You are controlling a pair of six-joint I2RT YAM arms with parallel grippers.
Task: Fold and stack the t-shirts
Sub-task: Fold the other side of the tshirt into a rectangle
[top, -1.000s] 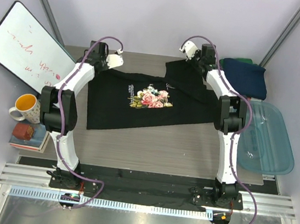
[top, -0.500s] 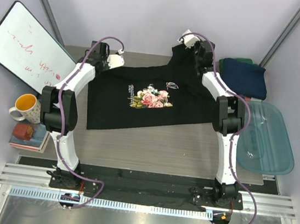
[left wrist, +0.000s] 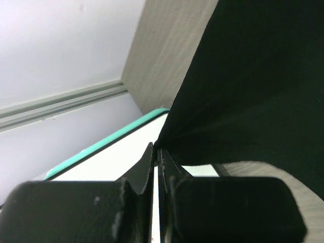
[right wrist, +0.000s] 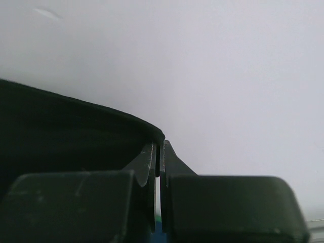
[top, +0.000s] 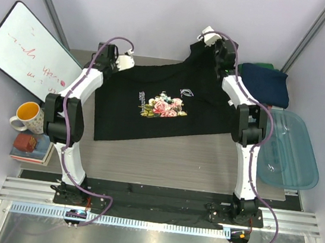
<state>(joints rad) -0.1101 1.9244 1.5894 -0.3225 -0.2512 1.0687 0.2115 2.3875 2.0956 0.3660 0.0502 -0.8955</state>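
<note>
Saw table (top: 169, 158) with black t-shirt (top: 152, 111) spread print-up, far-right corner held up off the surface. Noted blue tub (top: 290, 150) at right, folded navy t-shirt (top: 266, 84) behind it. Found left gripper (left wrist: 156, 152) pinching shirt's far-left edge, right gripper (right wrist: 158, 152) pinching raised corner.
</note>
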